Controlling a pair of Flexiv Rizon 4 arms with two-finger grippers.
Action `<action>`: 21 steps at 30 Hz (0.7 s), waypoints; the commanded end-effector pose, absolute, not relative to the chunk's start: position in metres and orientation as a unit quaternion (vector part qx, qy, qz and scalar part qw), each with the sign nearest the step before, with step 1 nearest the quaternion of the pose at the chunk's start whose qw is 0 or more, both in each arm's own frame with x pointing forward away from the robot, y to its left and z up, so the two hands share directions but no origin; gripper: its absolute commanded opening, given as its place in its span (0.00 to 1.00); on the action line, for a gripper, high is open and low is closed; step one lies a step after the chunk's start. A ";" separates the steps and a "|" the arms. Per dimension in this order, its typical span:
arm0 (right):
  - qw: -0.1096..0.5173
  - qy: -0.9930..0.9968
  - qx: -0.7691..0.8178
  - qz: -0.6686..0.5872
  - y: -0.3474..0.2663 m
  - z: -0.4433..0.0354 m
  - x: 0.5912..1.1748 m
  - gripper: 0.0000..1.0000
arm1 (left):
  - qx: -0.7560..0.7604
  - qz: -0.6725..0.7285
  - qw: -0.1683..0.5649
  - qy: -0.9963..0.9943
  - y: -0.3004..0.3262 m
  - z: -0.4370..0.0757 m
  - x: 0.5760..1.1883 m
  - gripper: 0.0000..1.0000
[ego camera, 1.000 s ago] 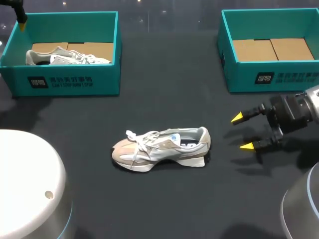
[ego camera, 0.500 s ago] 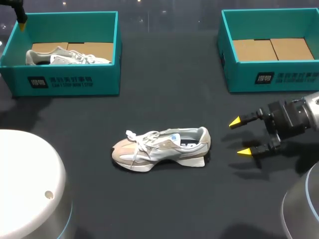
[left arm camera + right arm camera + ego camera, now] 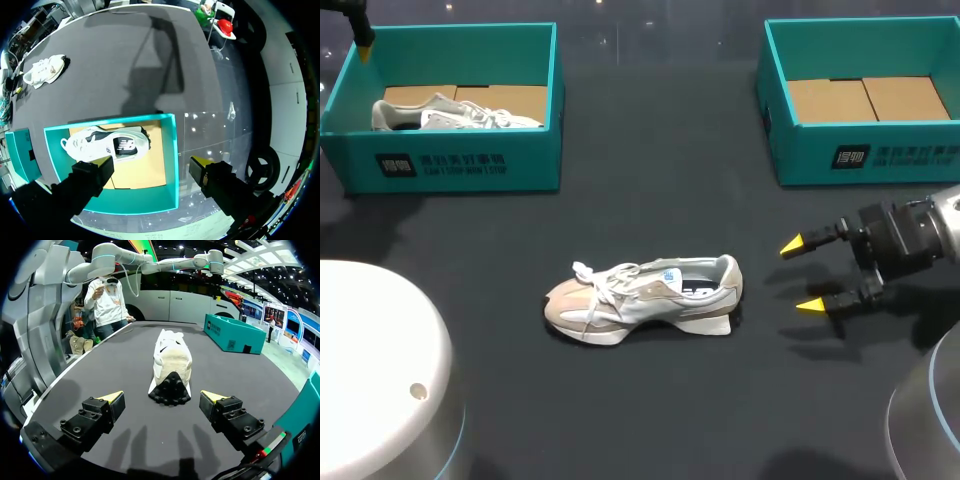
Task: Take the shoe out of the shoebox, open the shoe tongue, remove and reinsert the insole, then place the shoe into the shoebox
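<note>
The shoe [image 3: 645,297] rests on the table [image 3: 650,200] near its middle, outside both boxes, with its heel toward the right gripper [image 3: 801,273]. Treat the first step, removal from the box, as complete. The pictures do not show whether the tongue has been opened. An insole appears to sit inside the shoe, so you cannot tell whether it has been removed and reinserted. Returning the shoe to a box is not yet done. The right gripper sits just beyond the heel, fingers spread wide and holding nothing. The right box [image 3: 860,155] holds no shoe. The left gripper [image 3: 151,161] hangs above the left box [image 3: 470,165], fingers wide apart and empty. A second shoe [image 3: 455,113] lies in that box.
</note>
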State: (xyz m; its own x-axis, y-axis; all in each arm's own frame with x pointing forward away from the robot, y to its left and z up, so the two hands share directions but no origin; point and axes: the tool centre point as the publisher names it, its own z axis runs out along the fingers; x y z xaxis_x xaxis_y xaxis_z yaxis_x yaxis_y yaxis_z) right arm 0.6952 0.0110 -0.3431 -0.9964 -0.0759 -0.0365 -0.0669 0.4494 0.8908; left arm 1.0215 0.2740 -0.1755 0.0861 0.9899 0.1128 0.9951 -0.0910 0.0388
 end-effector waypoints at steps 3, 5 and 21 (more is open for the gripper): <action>0.002 -0.853 0.037 -0.520 0.014 -0.343 0.696 1.00 | -0.737 -0.056 0.023 -0.673 0.274 -0.175 1.021 1.00; -0.001 -0.858 0.030 -0.513 0.019 -0.345 0.698 1.00 | -0.737 -0.056 0.023 -0.673 0.274 -0.175 1.021 1.00; -0.004 -0.869 -0.031 -0.494 0.031 -0.367 0.705 1.00 | -0.737 -0.056 0.023 -0.673 0.274 -0.175 1.021 1.00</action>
State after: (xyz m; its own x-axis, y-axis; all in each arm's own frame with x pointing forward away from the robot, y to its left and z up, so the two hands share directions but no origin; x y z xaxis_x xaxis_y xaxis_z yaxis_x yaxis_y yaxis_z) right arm 0.7043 0.0253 -0.3633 -0.9985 0.0504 0.0232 0.0457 0.5093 0.8594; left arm 1.0215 0.2739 -0.1755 0.0861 0.9899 0.1128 0.9951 -0.0910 0.0388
